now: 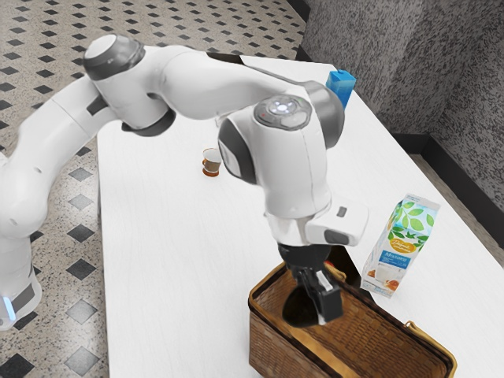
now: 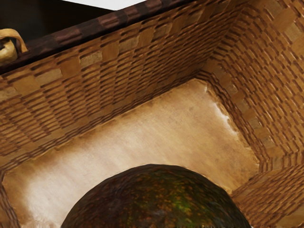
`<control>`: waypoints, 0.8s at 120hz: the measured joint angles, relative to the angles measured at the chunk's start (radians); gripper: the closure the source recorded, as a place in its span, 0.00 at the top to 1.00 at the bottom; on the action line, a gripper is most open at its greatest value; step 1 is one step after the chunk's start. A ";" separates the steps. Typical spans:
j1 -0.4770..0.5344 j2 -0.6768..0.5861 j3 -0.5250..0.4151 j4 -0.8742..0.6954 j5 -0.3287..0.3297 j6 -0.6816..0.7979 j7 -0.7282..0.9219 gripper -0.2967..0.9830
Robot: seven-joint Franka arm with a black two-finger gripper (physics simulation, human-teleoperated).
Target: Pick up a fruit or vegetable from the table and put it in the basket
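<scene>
Holding an avocado (image 1: 299, 307) above the basket (image 1: 273, 344), the black two-finger gripper (image 1: 317, 304) points downward at the end of the white arm (image 1: 291, 177), which enters from the exterior view's left and arches over the table (image 1: 157, 244). The fingers are closed on the fruit, one of them in plain sight against its side; the other is largely hidden. The avocado hangs within the outline of the basket's opening, close to the rim in the exterior view, and its exact height relative to that rim cannot be told.

In the wrist view, the rounded upper surface of the fruit is dark brown with mottled green patches. Beyond it lie the pale tan floor of the basket and its woven brown walls, with a darker band along the rim. A gap separates the fruit from the basket floor, so the avocado is not resting there. A curved, tan handle (image 1: 429, 340) is attached at the basket's rim.

Just beside the basket stands a patterned carton (image 1: 400, 244) with green leaves, a blue label and orange fruit printed on it. Well apart, toward the far end of the table, are a small brown-and-white cup (image 1: 211, 161) and a blue carton (image 1: 340, 85).
</scene>
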 joint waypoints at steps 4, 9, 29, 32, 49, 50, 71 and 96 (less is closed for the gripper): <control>0.000 -0.005 -0.002 0.000 -0.007 -0.016 -0.006 0.48; 0.000 -0.009 -0.004 0.000 -0.013 -0.033 -0.014 0.49; -0.001 -0.012 -0.005 0.000 -0.025 -0.070 -0.037 0.68; -0.001 -0.013 -0.007 0.001 -0.025 -0.074 -0.040 0.69; 0.000 -0.017 -0.078 0.009 -0.022 -0.097 -0.055 0.73; 0.000 -0.018 -0.082 0.009 -0.021 -0.099 -0.056 0.73; 0.000 -0.018 -0.151 0.025 -0.016 -0.153 -0.071 0.75; 1.143 0.601 -0.402 0.265 -0.672 -0.406 -0.064 0.75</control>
